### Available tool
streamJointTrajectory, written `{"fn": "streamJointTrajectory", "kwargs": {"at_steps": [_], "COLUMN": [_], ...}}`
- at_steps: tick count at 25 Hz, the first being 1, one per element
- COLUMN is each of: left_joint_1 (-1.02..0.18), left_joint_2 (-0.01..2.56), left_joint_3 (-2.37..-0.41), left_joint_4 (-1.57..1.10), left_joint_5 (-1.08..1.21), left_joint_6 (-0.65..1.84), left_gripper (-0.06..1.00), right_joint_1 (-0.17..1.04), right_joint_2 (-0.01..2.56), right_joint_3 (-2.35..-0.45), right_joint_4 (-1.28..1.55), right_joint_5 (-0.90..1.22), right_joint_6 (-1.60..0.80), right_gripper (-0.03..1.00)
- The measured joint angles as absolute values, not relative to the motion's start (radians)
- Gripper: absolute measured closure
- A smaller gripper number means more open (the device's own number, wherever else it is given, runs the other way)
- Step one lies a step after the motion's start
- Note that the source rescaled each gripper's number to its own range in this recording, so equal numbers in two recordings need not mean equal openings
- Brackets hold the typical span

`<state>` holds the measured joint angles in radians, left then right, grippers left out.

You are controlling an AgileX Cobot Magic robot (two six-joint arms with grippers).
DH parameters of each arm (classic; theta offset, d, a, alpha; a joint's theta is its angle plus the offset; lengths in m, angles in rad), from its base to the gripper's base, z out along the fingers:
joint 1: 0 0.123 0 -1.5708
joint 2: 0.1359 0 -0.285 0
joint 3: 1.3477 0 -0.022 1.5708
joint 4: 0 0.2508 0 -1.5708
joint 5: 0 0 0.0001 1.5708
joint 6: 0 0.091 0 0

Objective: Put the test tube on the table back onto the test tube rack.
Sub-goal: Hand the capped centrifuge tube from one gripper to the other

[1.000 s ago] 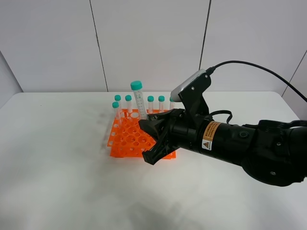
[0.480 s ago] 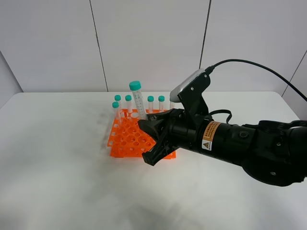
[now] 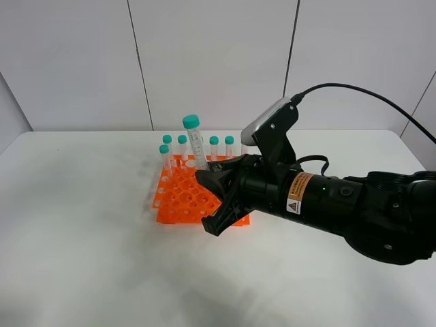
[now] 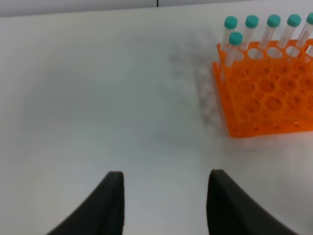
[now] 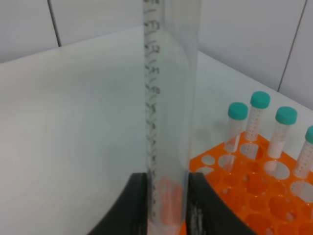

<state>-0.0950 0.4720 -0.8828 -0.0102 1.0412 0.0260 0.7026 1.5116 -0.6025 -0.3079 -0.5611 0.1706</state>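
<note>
My right gripper (image 3: 208, 176) is shut on the lower end of the test tube (image 3: 198, 146), a clear tube with a teal cap, held nearly upright above the orange test tube rack (image 3: 178, 198). In the right wrist view the tube (image 5: 168, 98) rises between the two black fingers (image 5: 138, 205), with the rack (image 5: 244, 196) below and behind it. My left gripper (image 4: 166, 205) hangs open over the bare white table (image 4: 98, 98), well to the side of the rack (image 4: 264, 98), with nothing between its fingers.
Several teal-capped tubes (image 3: 182, 145) stand along the rack's back row and left corner; they show too in the left wrist view (image 4: 252, 29) and the right wrist view (image 5: 257, 117). A white wall closes the table's far edge.
The held tube has shifted very slightly to the left above the rack. My left gripper has moved up and sideways. Nothing else has moved.
</note>
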Motion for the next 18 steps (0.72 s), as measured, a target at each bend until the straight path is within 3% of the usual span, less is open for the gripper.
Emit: {"fn": "streamJointTrajectory", "kwargs": {"at_steps": [18], "left_joint_1": [-0.119], "left_joint_2": [0.791], "left_joint_3": [-0.928], "left_joint_4": [-0.227], "left_joint_5": [0.862], "left_joint_6": [0.274], "left_gripper": [0.34], "right_joint_1": [0.703], "right_joint_2": [1.512], "right_joint_3": [-0.602], "right_joint_4": [-0.340], "right_joint_5": [-0.588], "right_joint_6": [0.171], "right_gripper": [0.95]}}
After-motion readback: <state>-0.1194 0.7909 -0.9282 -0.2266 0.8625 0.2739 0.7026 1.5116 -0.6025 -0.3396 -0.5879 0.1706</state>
